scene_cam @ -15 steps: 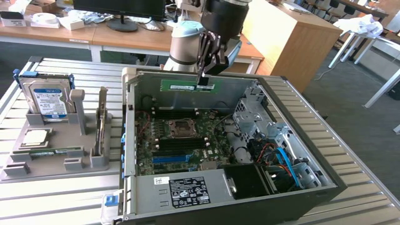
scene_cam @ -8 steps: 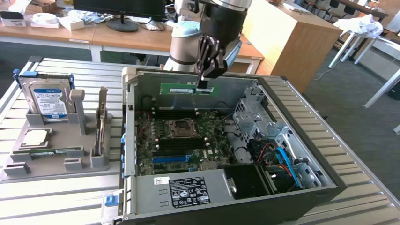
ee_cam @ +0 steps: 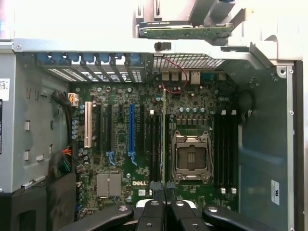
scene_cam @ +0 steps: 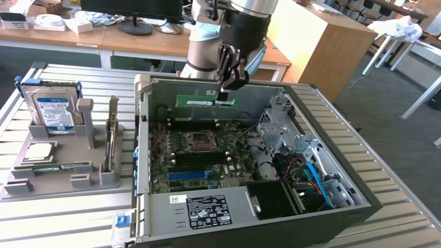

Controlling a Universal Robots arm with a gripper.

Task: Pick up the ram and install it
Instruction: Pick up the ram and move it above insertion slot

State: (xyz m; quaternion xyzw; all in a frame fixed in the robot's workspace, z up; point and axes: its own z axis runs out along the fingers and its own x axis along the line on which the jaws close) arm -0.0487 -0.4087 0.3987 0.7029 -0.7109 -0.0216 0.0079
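Observation:
My gripper hangs over the open computer case, shut on the ram. The ram is a long green stick with a white sticker, held level by one end above the far part of the motherboard. In the wrist view the ram shows edge-on as a thin green line running out from between the black fingertips of the gripper. It lies along the black memory slots beside the CPU socket, above the board and apart from it.
A grey holder tray stands at the exterior view's left with a blue-labelled hard drive, a second green stick and a chip. Drive cages and cables crowd the case's right side. More slots lie past the socket.

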